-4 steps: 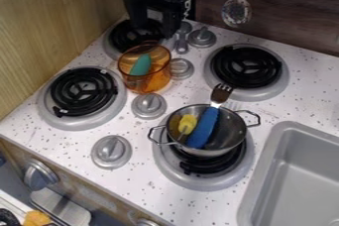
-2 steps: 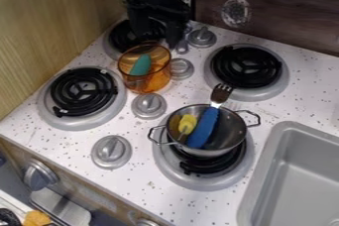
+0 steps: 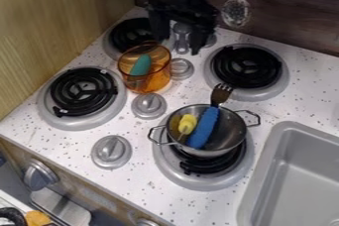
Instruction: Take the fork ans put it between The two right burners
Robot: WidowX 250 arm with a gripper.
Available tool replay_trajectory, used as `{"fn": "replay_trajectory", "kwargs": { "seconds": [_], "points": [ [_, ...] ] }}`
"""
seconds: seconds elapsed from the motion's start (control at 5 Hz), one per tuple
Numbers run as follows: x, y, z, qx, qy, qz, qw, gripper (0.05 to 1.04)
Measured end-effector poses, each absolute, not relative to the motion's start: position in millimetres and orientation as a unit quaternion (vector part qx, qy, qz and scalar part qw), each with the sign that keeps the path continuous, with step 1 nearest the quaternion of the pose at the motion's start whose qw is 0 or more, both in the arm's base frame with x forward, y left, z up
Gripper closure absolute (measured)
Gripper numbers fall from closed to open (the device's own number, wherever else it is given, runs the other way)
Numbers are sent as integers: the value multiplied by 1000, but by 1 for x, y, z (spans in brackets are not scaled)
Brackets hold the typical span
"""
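Gripper [image 3: 178,46] is hanging behind orange pot [image 3: 154,83]; jaws are standing wide apart, holding nothing. Fork [image 3: 209,115] is leaning in metal pot [image 3: 228,130], tines [image 3: 222,90] pointing out. Advising: centring jaws across handle [image 3: 200,133], clearing yellow utensil [image 3: 187,123], lifting fully before lowering between 2 right burners [image 3: 246,66].

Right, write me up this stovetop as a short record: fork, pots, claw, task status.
fork: blue handle in steel pot, tines past its rim
steel pot: on front right burner; also holds yellow item
orange pot: transparent, near back left burner
claw: open, over the back knobs
status: fork not yet laid between right burners
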State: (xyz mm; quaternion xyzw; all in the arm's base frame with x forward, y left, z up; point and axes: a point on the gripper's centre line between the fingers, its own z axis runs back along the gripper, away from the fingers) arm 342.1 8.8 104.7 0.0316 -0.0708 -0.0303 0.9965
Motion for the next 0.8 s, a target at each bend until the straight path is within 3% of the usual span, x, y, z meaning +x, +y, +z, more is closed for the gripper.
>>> {"fn": "replay_trajectory", "kwargs": {
  "seconds": [0.4, 0.8],
  "points": [
    [337, -38, 104, 10, -82, 13, 996, 83],
    [337, -55, 87, 14, -68, 29, 997, 83]
  ]
}}
